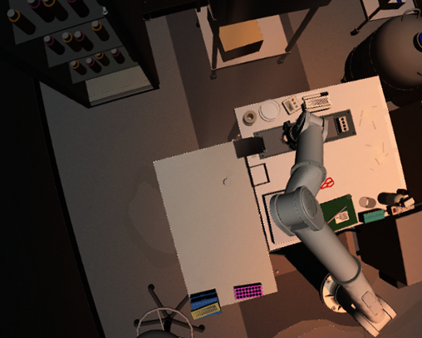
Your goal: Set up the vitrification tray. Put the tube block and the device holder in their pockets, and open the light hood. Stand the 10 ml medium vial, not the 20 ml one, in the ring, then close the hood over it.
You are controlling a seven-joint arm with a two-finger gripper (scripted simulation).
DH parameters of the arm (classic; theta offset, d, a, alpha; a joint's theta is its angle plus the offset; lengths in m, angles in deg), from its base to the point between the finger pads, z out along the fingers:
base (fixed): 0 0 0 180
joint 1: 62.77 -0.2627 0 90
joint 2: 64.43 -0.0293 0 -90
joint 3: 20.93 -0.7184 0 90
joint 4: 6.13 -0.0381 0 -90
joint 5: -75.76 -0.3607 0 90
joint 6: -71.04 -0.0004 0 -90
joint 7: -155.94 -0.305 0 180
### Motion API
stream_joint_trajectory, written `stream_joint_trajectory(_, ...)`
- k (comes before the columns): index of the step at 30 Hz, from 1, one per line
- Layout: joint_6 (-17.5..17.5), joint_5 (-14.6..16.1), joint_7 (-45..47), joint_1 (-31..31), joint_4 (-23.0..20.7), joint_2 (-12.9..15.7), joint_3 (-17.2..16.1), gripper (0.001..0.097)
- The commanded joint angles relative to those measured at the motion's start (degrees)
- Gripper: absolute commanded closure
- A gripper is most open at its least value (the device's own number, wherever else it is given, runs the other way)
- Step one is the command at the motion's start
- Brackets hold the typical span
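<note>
My gripper [288, 132] hangs over the dark grey tray [289, 137] on the far part of the bench, and it is closed on a small object that I cannot make out from above. The tube block [342, 124], dark with pale wells, sits at the tray's right end. The dark light hood [248, 147] lies at the tray's left end, toward the big white table. My wrist and forearm hide the middle of the tray. I cannot tell the vials or the ring apart here.
Behind the tray stand a roll of tape [250, 117], a round dish [269, 110], a small box [291, 105] and a rack [316, 100]. Red scissors [327, 183] and a green box [339, 212] lie nearer my base. A large tank [403, 51] stands beyond the bench.
</note>
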Motion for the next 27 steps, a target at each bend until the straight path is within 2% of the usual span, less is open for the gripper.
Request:
stream_joint_trajectory(1, 0.0, 0.0, 0.0, 0.0, 0.0, 0.0, 0.0, 0.0901)
stream_joint_trajectory(6, 0.0, 0.0, 0.0, 0.0, 0.0, 0.0, 0.0, 0.0901)
stream_joint_trajectory(27, 0.0, 0.0, 0.0, 0.0, 0.0, 0.0, 0.0, 0.0481)
